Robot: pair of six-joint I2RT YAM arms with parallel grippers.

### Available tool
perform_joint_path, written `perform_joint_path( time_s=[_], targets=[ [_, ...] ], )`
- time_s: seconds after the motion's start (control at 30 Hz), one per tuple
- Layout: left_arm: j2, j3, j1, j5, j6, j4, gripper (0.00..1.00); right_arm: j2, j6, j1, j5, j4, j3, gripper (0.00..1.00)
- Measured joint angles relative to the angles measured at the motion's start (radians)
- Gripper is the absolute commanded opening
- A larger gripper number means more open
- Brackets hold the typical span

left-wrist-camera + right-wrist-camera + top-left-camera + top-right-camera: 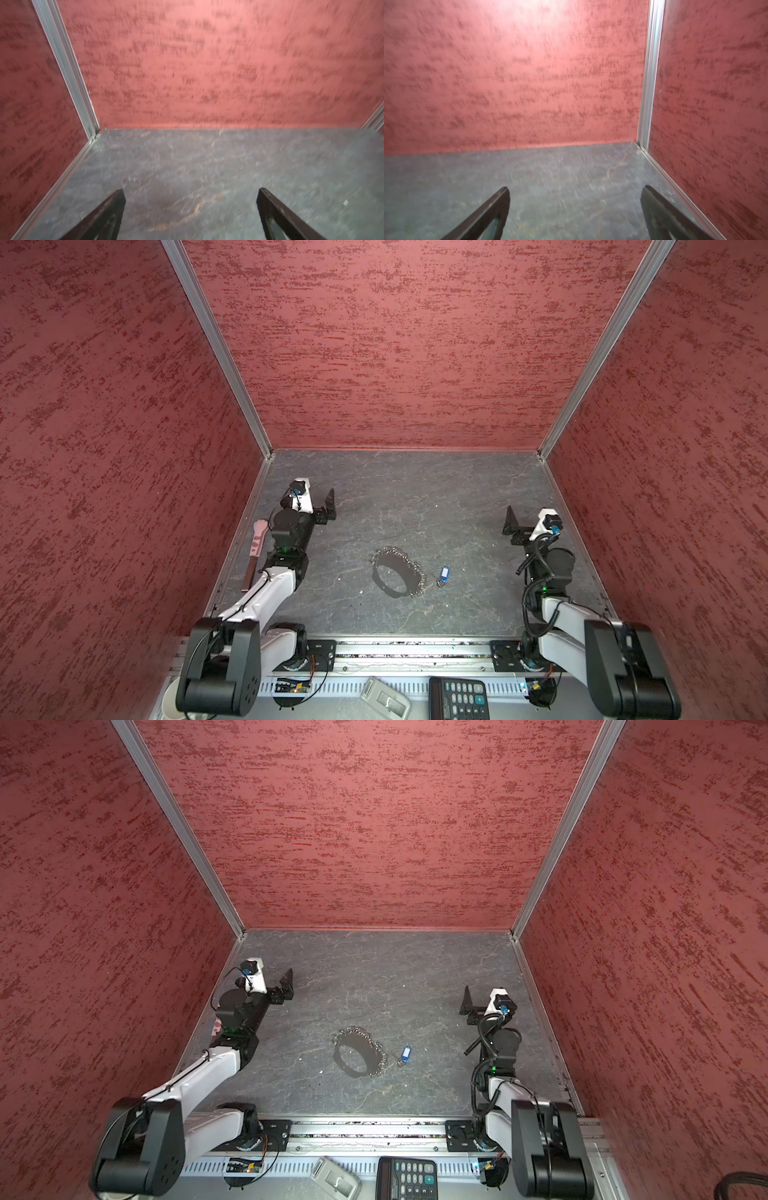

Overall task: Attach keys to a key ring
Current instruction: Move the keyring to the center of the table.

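Matt grey veined table point(415, 497), rough red walls point(395, 344), shiny metal-linked key ring point(405, 561), blue plastic keys point(444, 573)

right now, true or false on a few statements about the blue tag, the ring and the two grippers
1. The blue tag lies on the table beside the black ring. True.
2. The left gripper is shut on the tag. False: its jaws stand open and empty, away from the tag.
3. The right gripper is open and holds nothing. True.
4. The pink stick lies inside the ring. False: it lies at the table's edge, next to the left arm.
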Motion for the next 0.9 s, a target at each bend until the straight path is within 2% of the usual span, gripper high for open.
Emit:
perform_joint_path(
  time_s=[0.13,0.23,0.33,0.43,0.53,0.6,0.73,0.9],
  targets=[
    [-0.124,0.086,-0.013,-0.066,-0.218,-0.192,0.99,-0.2,0.146,0.0,-0.024,-0.282,0.128,0.99],
    [-0.146,0.143,0.023,-0.033,-0.397,-0.348,0.99,-0.301,0.296,0.0,-0.014,-0.564,0.279,0.99],
    [-0.145,0.167,0.108,0.087,-0.543,-0.493,1.0,-0.405,0.383,0.0,-0.02,-0.739,0.333,0.99],
    [-0.124,0.133,0.219,0.271,-0.655,-0.522,0.99,-0.505,0.441,0.0,-0.053,-0.827,0.292,0.99],
    [-0.047,0.124,0.245,0.398,-0.705,-0.58,0.99,-0.495,0.472,0.0,-0.1,-0.923,0.283,0.99],
    [-0.002,0.145,0.193,0.409,-0.697,-0.666,0.99,-0.443,0.478,0.0,-0.121,-0.993,0.303,0.99],
    [0.029,0.225,-0.01,0.347,-0.659,-0.842,0.99,-0.286,0.487,0.0,-0.158,-1.142,0.393,0.99],
    [0.048,0.314,-0.211,0.263,-0.646,-0.998,1.0,-0.157,0.525,0.007,-0.261,-1.196,0.421,0.99]
  ],
)
